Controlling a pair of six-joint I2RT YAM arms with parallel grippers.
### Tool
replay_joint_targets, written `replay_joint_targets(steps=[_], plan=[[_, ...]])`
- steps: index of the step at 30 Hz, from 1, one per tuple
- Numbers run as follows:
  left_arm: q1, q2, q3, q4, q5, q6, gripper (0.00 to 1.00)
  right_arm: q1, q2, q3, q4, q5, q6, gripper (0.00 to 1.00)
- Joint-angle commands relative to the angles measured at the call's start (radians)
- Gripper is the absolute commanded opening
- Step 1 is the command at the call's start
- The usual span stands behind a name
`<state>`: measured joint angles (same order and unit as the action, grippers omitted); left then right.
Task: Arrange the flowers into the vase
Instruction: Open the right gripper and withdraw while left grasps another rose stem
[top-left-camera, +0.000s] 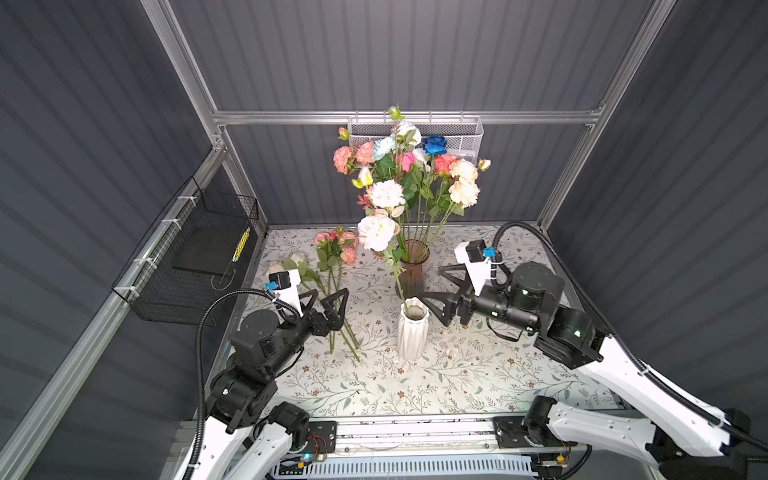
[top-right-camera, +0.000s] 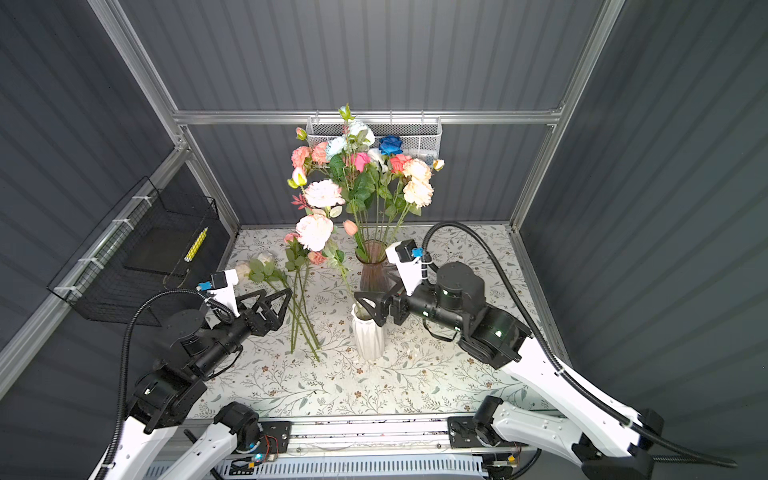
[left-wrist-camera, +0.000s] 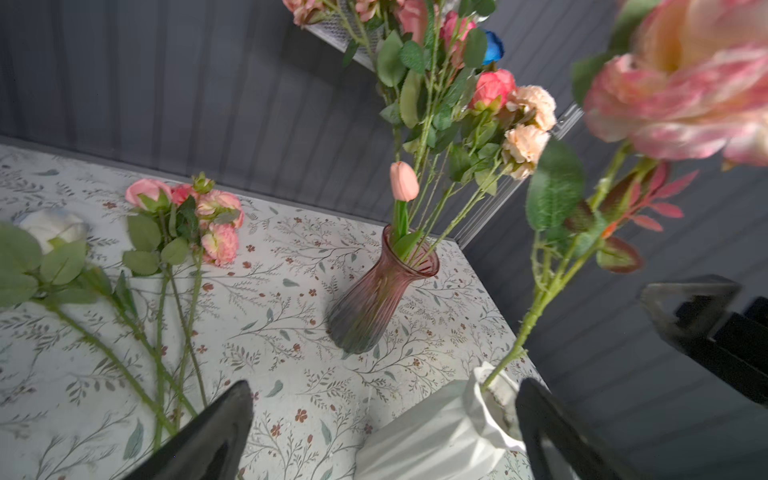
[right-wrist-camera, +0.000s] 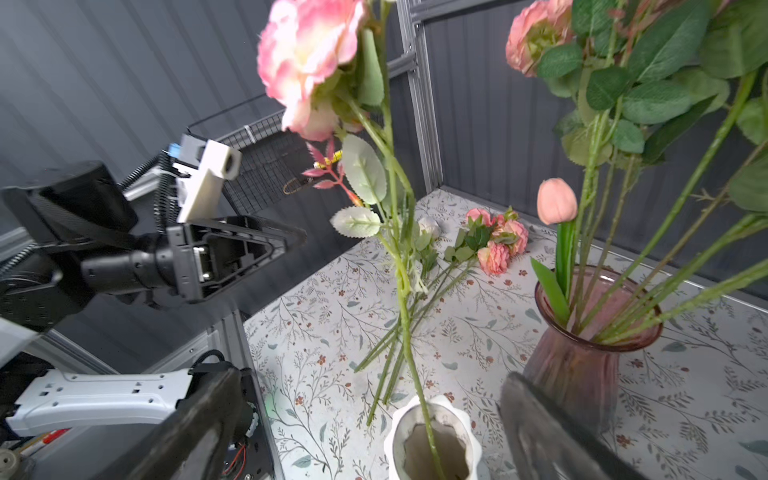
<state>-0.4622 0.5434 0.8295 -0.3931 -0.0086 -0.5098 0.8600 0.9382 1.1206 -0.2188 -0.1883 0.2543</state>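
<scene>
The left gripper (top-left-camera: 331, 293) hangs with jaws wide apart and empty, above the stems of the loose flowers (top-left-camera: 336, 249) lying on the table (top-left-camera: 457, 374). Just off the tips of the right gripper (top-left-camera: 429, 281), whose jaws are spread and empty, stands the white vase (top-left-camera: 412, 336) holding one pink-cream flower (top-left-camera: 376, 232). The pink vase (top-left-camera: 412, 270), full of flowers, stands just beyond.

glass vase (top-left-camera: 412, 268) glossy, ribbed; white vase (top-left-camera: 411, 338) matt, ceramic-looking.
</scene>
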Motion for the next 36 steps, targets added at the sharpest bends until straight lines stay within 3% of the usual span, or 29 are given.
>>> replay_joint_targets(steps=[1, 3, 9, 15, 20, 23, 29, 36], plan=[[-0.001, 0.036, -0.009, -0.062, -0.120, -0.041, 1.00, -0.001, -0.080, -0.077, 0.051, -0.008, 0.070, 0.99], [-0.001, 0.081, -0.022, -0.073, -0.155, -0.039, 0.99, -0.001, -0.143, -0.132, 0.067, 0.024, 0.098, 0.99], [0.009, 0.360, -0.038, -0.037, -0.195, -0.042, 0.79, -0.004, -0.304, -0.262, 0.078, 0.095, 0.116, 0.99], [0.164, 0.649, -0.062, 0.192, -0.020, -0.084, 0.56, -0.006, -0.365, -0.290, 0.012, 0.109, 0.128, 0.99], [0.170, 0.893, 0.037, 0.224, -0.089, -0.046, 0.40, -0.008, -0.400, -0.312, -0.024, 0.133, 0.137, 0.99], [0.175, 0.996, 0.079, 0.240, -0.118, -0.049, 0.36, -0.009, -0.422, -0.326, -0.035, 0.132, 0.137, 0.99], [0.175, 1.079, 0.122, 0.263, -0.074, -0.037, 0.30, -0.009, -0.475, -0.335, -0.084, 0.172, 0.131, 0.99], [0.175, 1.055, 0.067, 0.208, -0.142, -0.057, 0.29, -0.009, -0.525, -0.339, -0.104, 0.196, 0.120, 0.99]])
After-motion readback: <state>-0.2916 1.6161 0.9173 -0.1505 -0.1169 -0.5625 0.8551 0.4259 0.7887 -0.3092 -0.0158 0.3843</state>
